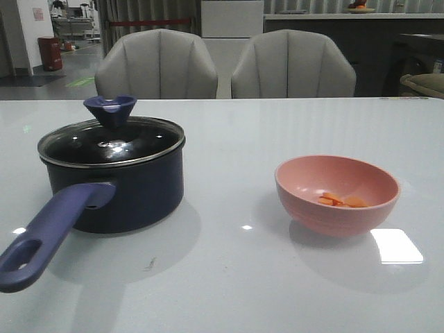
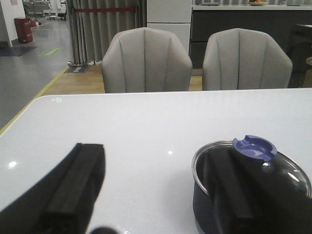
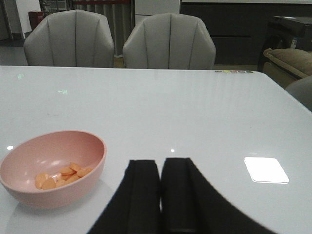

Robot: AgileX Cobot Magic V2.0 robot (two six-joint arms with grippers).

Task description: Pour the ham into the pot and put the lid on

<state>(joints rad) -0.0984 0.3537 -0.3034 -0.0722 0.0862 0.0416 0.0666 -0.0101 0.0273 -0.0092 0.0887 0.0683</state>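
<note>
The front view looks low across the surface toward two chairs. Each wrist view sits close above it, facing those chairs: left shares the pot, right the bowl.

You see: navy pot, purple-blue handle, blue knob, pink bowl, orange ham, white table.

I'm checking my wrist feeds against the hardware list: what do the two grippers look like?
Only the fingers show. The left gripper has black, blocky, matte fingers with flat sides and squared edges. The right gripper has the same black, flat-faced fingers, widening towards the camera. No cables, markings or coloured parts are visible, and the arms themselves are out of view.
</note>
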